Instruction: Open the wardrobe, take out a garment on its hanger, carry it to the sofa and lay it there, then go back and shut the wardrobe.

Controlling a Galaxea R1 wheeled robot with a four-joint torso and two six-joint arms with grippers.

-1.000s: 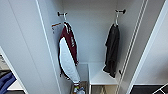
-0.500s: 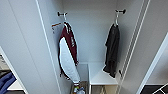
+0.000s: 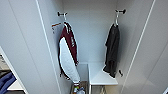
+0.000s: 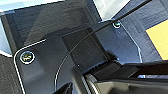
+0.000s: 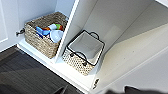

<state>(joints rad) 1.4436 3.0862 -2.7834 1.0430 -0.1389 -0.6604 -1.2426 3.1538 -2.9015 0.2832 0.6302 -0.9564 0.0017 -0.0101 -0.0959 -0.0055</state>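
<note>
1. The wardrobe stands open, both doors swung outward
2. The garment, black and limp, hangs on the hanger from a dark peg at the upper right of the interior, above a white shelf
3. A dark red and white garment hangs from a peg at the left
4. On the wardrobe floor, right wrist view: a woven basket holding colourful items, and beside it, across a white divider, a lined wire-handled basket
5. End effector state: right arm open, left arm cannot be determined
</note>
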